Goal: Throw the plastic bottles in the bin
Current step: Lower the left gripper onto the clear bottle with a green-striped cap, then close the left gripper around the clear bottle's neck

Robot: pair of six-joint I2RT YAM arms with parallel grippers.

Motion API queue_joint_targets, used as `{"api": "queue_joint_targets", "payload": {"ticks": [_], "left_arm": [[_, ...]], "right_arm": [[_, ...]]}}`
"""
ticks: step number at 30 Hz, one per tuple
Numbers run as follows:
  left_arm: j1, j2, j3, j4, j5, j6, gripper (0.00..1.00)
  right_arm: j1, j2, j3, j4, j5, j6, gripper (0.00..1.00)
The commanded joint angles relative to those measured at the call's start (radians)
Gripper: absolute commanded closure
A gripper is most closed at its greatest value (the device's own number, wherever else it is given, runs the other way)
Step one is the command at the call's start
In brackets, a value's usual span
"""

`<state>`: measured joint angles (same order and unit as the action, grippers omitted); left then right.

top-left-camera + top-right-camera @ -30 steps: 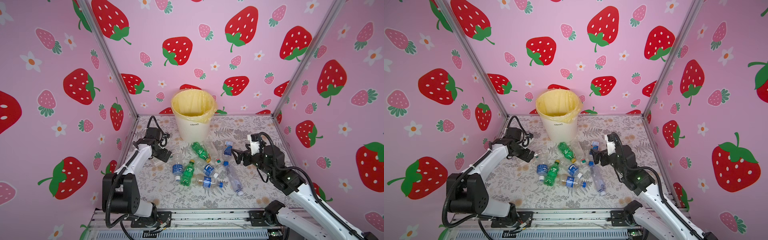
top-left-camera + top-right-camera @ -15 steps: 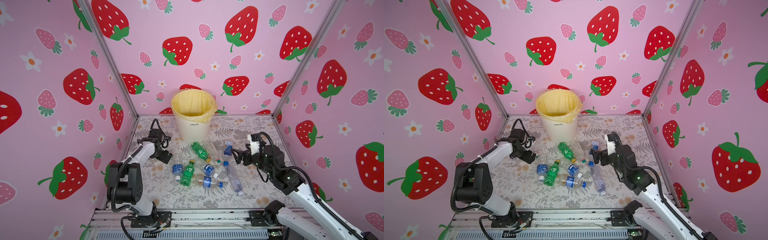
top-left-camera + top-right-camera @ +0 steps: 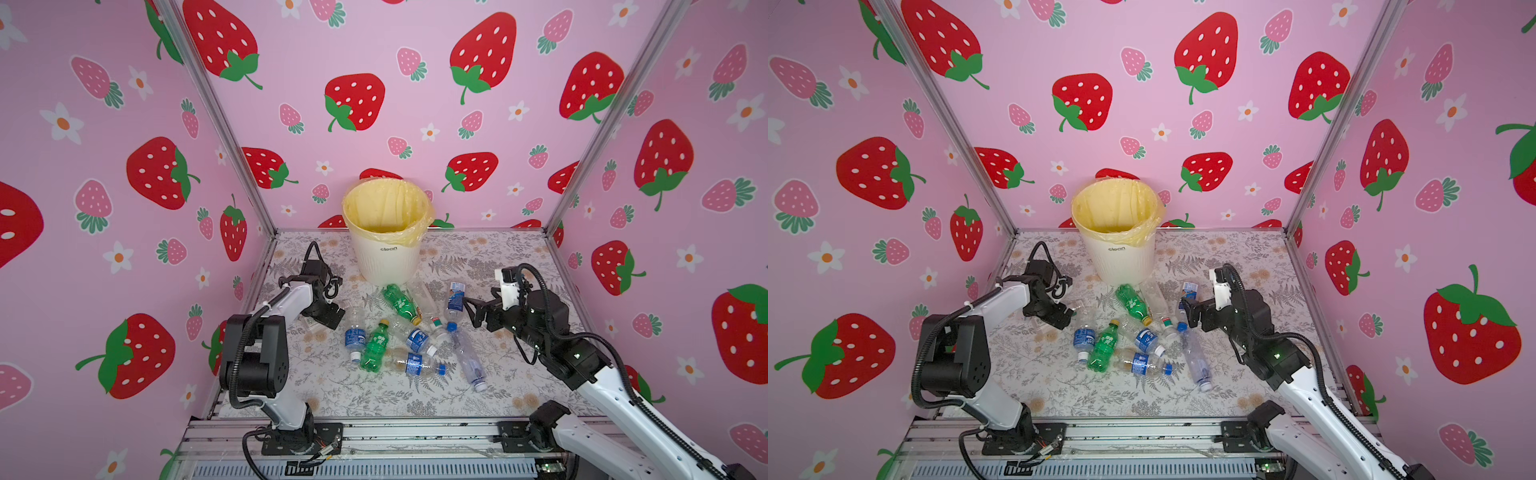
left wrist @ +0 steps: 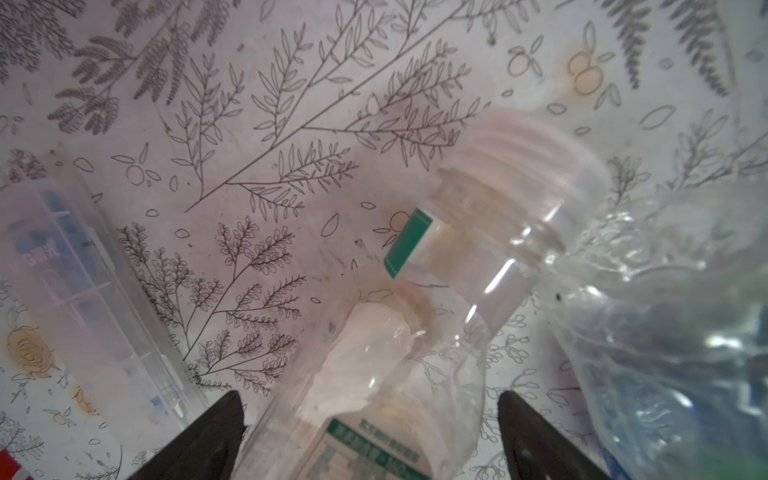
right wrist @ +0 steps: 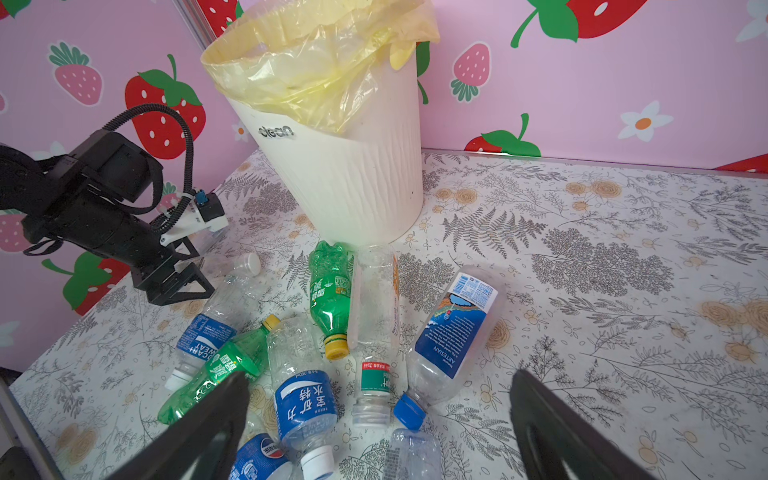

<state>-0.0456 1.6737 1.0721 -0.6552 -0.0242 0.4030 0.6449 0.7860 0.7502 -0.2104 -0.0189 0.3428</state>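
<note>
Several plastic bottles (image 3: 415, 338) lie in a heap on the floral table in front of the bin (image 3: 388, 266), a white ribbed basket with a yellow liner. Two of them are green (image 3: 374, 345) with yellow caps. My left gripper (image 4: 369, 395) is low at the heap's left edge (image 3: 332, 318). It is open and straddles a clear white-capped bottle (image 4: 490, 249), with a narrow gap on each side. My right gripper (image 5: 380, 376) hangs open above the heap's right side (image 3: 471, 309), holding nothing. A blue-labelled bottle (image 5: 449, 332) lies just beyond it.
Pink strawberry walls close in the table on three sides. The bin (image 5: 353, 187) stands at the back centre, close behind the heap. A crumpled blue-labelled bottle (image 4: 665, 332) lies against the straddled one. A clear ribbed plastic piece (image 4: 83, 291) lies on its other side.
The left arm has folded lower and its gripper has settled over the clear bottle, with the jaws narrowing a little. The right arm and the heap have not moved.
</note>
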Motion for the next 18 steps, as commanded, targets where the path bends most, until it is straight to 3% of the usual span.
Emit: {"api": "queue_joint_targets", "payload": {"ticks": [1, 18], "left_arm": [[0.008, 0.025, 0.03, -0.035, 0.002, -0.004, 0.1], [0.008, 0.003, 0.031, -0.044, -0.005, -0.011, 0.3]], "right_arm": [[-0.008, -0.009, -0.011, 0.006, -0.015, 0.004, 0.01], [-0.016, -0.027, -0.02, 0.004, 0.002, 0.025, 0.01]]}}
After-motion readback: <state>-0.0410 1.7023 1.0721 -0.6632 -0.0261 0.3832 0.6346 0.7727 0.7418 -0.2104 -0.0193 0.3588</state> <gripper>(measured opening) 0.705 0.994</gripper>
